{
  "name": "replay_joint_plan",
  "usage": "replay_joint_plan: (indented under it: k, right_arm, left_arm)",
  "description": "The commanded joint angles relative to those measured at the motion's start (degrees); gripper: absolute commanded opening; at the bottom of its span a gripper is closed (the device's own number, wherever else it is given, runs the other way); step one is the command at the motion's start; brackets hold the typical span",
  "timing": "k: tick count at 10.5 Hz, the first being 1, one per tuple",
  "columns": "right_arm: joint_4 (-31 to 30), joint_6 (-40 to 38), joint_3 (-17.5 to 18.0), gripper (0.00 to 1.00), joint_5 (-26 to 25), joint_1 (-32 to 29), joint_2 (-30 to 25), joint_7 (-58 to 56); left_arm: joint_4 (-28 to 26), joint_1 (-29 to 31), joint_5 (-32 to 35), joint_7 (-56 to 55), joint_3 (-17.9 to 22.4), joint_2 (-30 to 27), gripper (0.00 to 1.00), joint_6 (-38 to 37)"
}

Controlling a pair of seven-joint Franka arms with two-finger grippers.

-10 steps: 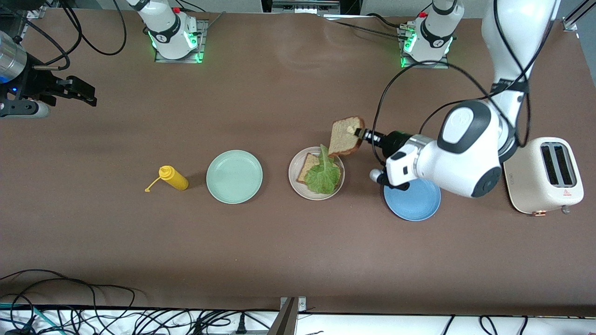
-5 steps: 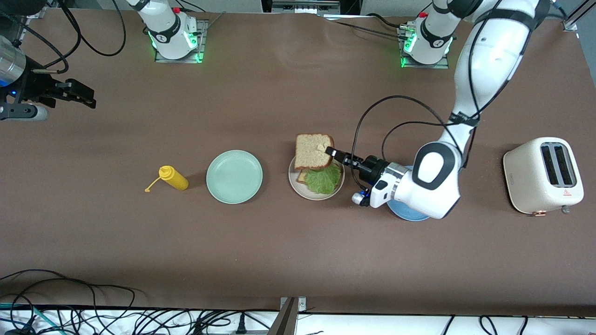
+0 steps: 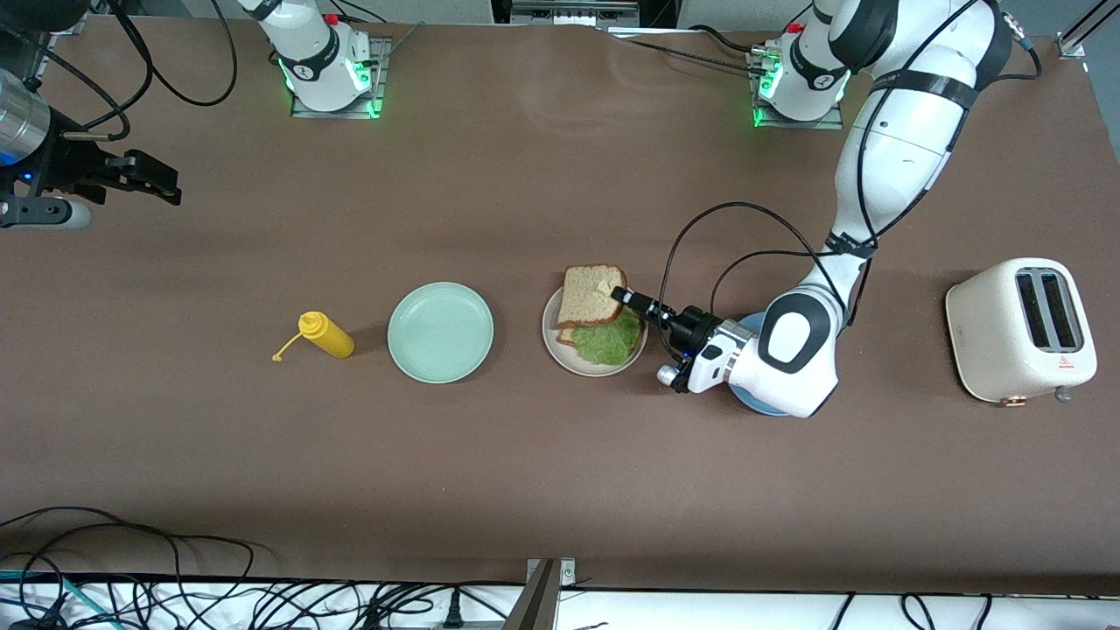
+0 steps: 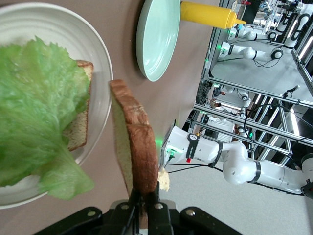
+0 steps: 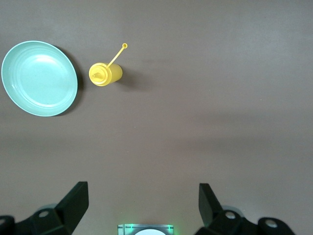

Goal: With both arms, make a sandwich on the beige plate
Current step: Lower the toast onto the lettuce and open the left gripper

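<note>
Left gripper clamping bread slice over beige plate; right gripper waiting, jaws spread, at table's edge.

Your front camera looks down from high across the counter, facing both bases. Both wrist views share the mint-green plate and yellow bottle.

top slice tilted over lettuce | bottom slice+lettuce on beige plate
</note>
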Motion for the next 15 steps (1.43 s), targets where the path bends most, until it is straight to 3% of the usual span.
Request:
replay_joint_plan:
  k: [1, 4, 5, 6, 7, 9, 15]
  right_arm:
    - [0.45, -0.37, 0.21, 1.00, -0.59, -0.25, 0.17, 0.54]
    - [0.45, 0.15, 0.30, 1.00, -0.24, -0.16, 0.26, 0.54]
    - [0.54, 0.15, 0.30, 1.00, -0.24, -0.16, 0.26, 0.28]
    - [0.54, -0.02, 0.38, 1.00, -0.24, 0.01, 0.26, 0.54]
    - [0.54, -0.02, 0.38, 1.00, -0.15, -0.07, 0.61, 0.45]
    - [0.54, -0.02, 0.38, 1.00, -0.06, -0.07, 0.78, 0.54]
    - [0.63, 0.42, 0.38, 1.00, 0.03, -0.07, 1.58, -0.08]
  left_arm:
    - [1.58, -0.32, -1.17, 2.88, 0.55, 0.44, 0.00, 2.76]
    - [1.41, -0.41, -1.08, 10.17, 0.98, 2.54, 0.00, 4.89]
    - [1.32, -0.41, -0.90, 10.27, 1.42, 2.46, 0.23, 4.89]
    - [1.15, -0.41, -0.03, 10.45, 1.43, 2.46, 0.69, 4.89]
    - [1.14, -0.23, 1.46, 10.45, 1.51, 1.76, 1.00, 4.89]
    - [1.32, -0.32, 3.57, 9.31, 1.60, -0.43, 1.00, 4.81]
    - [1.50, -0.23, 29.54, -9.57, 0.90, -11.66, 1.00, 3.67]
